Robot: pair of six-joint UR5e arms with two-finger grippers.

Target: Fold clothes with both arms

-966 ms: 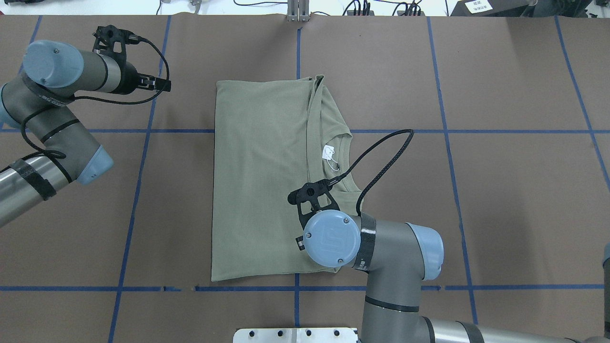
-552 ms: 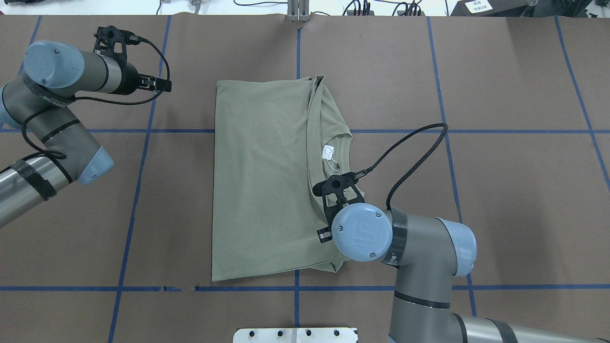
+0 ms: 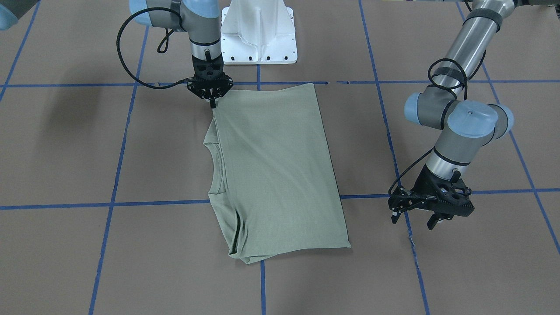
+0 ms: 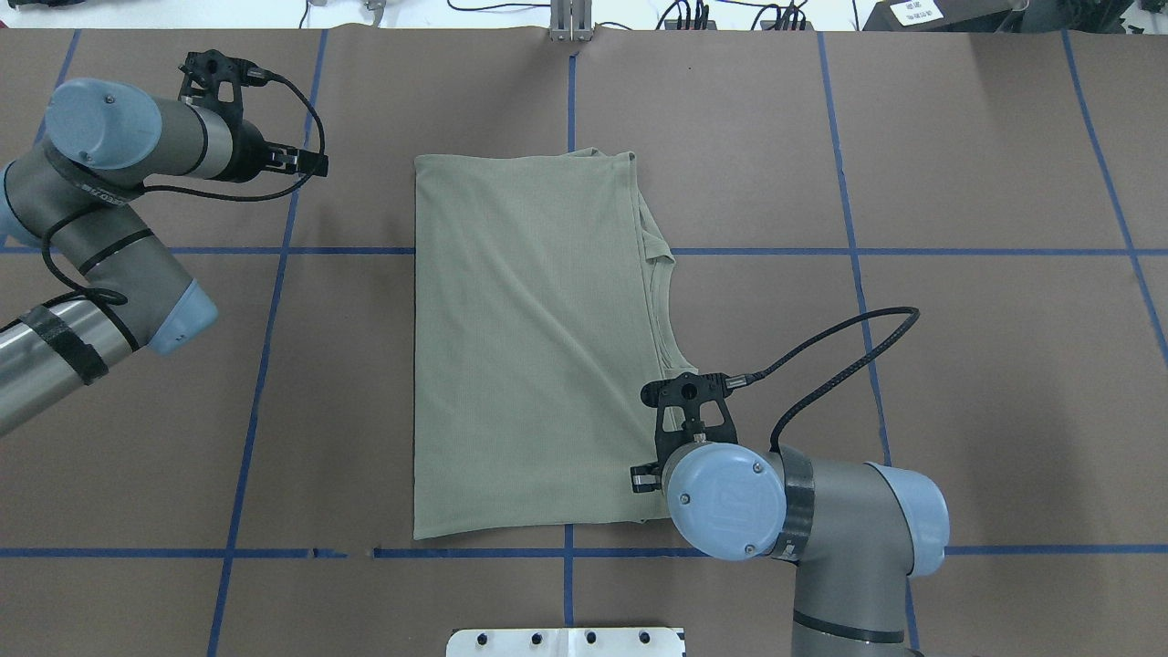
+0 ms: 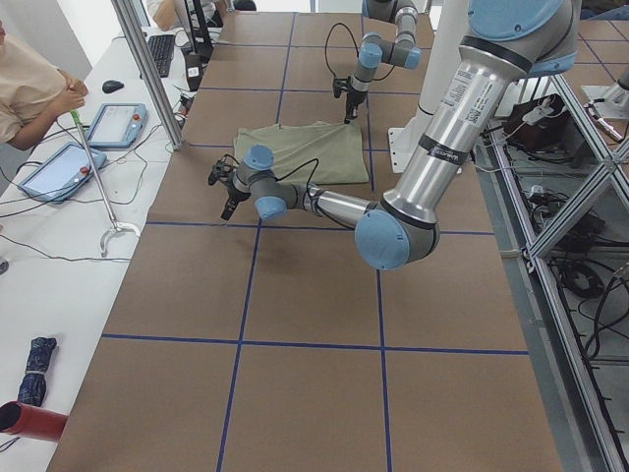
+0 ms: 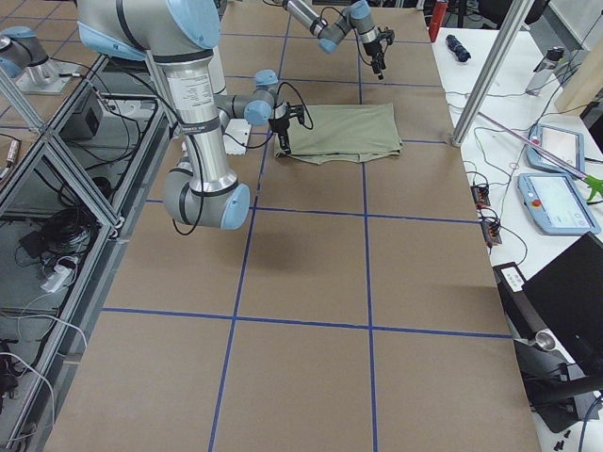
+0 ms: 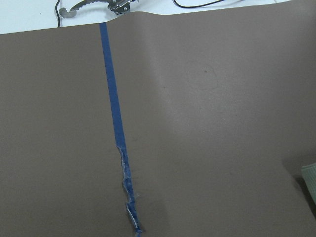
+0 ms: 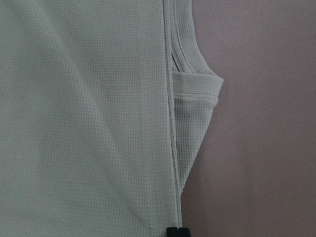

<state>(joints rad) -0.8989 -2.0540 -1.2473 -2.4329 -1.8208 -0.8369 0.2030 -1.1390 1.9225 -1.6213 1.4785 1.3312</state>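
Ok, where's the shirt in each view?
Front-facing: shirt centre.
Overhead: shirt centre.
Exterior left: shirt upper middle.
Exterior right: shirt upper middle.
Left wrist: shirt sliver, lower right edge.
Right wrist: shirt fills the left side.
Landmark: right gripper at one shirt corner.

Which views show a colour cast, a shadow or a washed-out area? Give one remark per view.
Right wrist view: the table looks mauve, not brown, beside the shirt, whose knit weave shows clearly. Front-facing view: a soft shadow lies on the table at the view's left. Left wrist view: the strip beyond the table's edge is washed out.
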